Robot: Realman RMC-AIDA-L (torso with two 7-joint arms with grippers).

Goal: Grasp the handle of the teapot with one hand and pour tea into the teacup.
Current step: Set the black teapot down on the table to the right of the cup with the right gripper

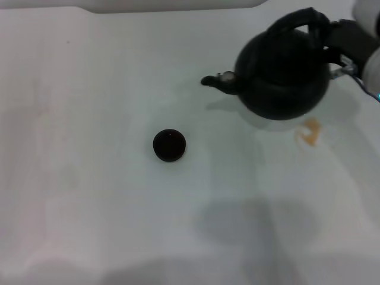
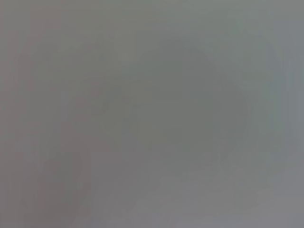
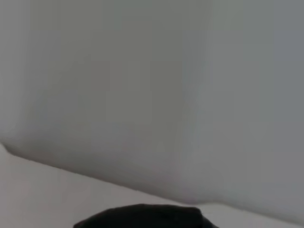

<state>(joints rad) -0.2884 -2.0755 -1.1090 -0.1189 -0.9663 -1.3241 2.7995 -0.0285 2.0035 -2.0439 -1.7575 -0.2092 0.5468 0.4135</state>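
Head view: the right end effector [image 1: 330, 37] reaches in from the right edge and is clamped on the handle [image 1: 295, 24] of the teapot [image 1: 284, 74], a round matte black pot at the far right of the white bench [image 1: 89, 178]; the pot looks lifted, since its shadow falls on the bench apart from its base, and it sits close to level, spout [image 1: 218, 81] pointing left with nothing running from it; the teacup [image 1: 170, 145] stands well apart, nearer the robot and to the left of the spout, a small dark bowl whose inside is too dark to show any tea; a small orange mark [image 1: 309, 132] lies on the bench just below the pot; the grasp appears made and setting the pot down away from the cup is the step in hand, so the next move calls for bringing the pot down onto the bench, then letting go of the handle; the left arm is nowhere in this view. Left wrist view: only a featureless grey surface, no fingers, no task object. Right wrist view: pale surfaces with a dark curved edge, likely the teapot [image 3: 142, 216], at the bottom; its own fingers are not seen there.
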